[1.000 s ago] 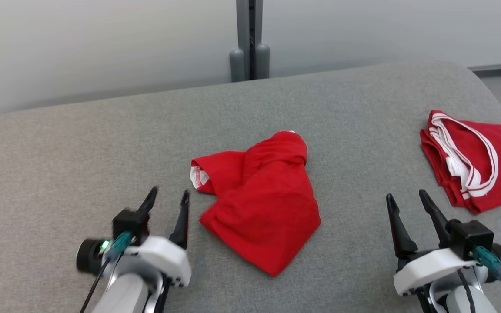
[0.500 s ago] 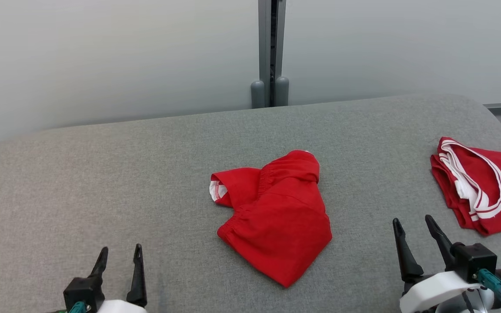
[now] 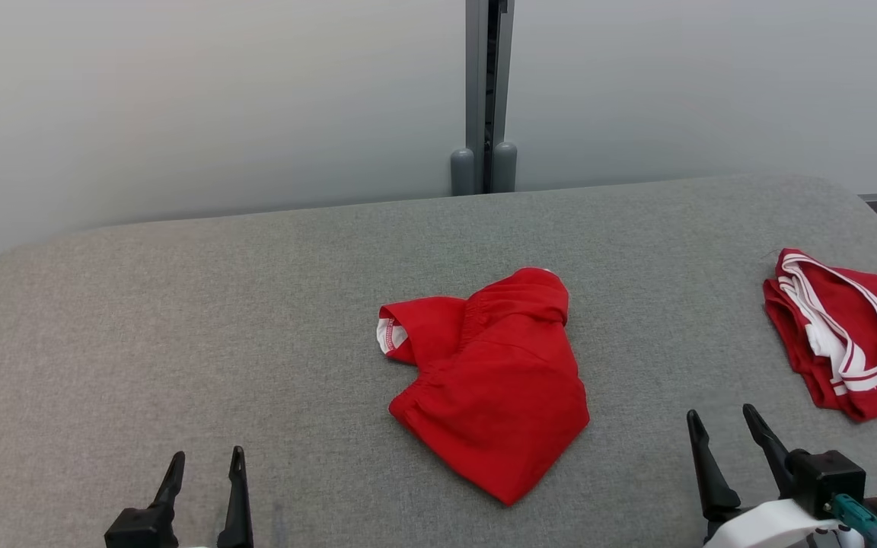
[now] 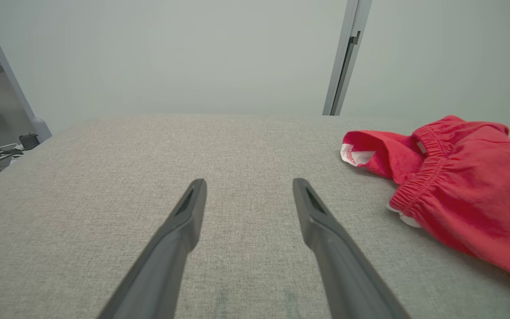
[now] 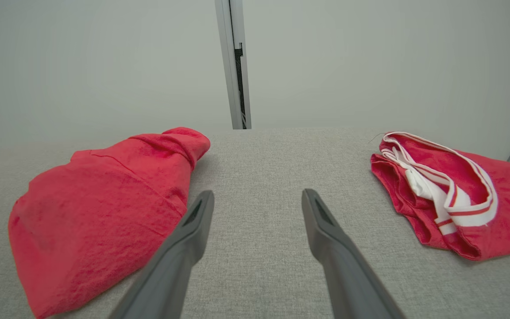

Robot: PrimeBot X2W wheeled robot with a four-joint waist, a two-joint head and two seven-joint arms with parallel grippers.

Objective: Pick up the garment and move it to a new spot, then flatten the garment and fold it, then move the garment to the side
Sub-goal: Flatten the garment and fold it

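**Item:** garment (image 3: pixel 492 380), red, apparently a pair of shorts with a gathered elastic band; the bunching makes it hard to be sure which opening is waist and which is leg.

**Location:** middle of the grey cloth-covered surface (image 3: pixel 180 342), lying between the two tools and touching neither. A second red garment (image 3: pixel 849 342) with white striped trim lies well apart at the right edge.

**Condition:** crumpled and doubled over itself, not flat.

**Orientation:** the long axis runs on a diagonal, from a rounded hump at the far end to a pointed corner nearest the robot. A short lobe with white lining showing points left. The elastic band faces the left side.

**Handling:** judged light, limp and unbreakable. It will sag and drag when lifted, so a single pinch would leave it hanging bunched. The best holds look to be the elastic band on the left and the free near corner, one per tool.

**Tools:** left tool (image 3: pixel 208 454) and right tool (image 3: pixel 720 412) both have fingers spread apart and hold nothing, low above the near edge.
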